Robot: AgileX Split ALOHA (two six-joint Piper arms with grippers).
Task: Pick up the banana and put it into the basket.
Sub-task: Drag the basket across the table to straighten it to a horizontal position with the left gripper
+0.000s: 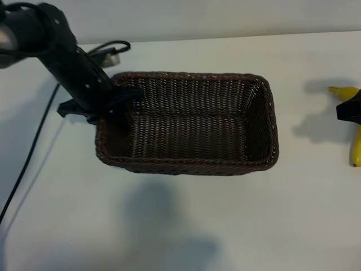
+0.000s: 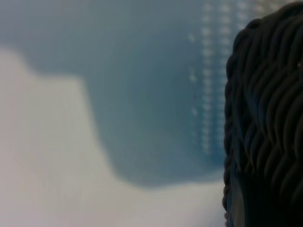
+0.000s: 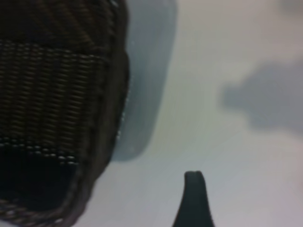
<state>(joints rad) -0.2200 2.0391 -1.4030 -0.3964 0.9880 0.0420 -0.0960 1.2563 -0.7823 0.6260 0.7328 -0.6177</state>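
Banana (image 1: 356,148) lies at table's right edge, well apart from basket (image 1: 186,164).

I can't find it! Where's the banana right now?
The banana is at the far right edge of the exterior view, on the white table, right of the basket and apart from it, partly behind the right gripper.

The left gripper (image 1: 121,107) grips the basket (image 1: 225,165) rim; banana (image 1: 356,148) lies far right.
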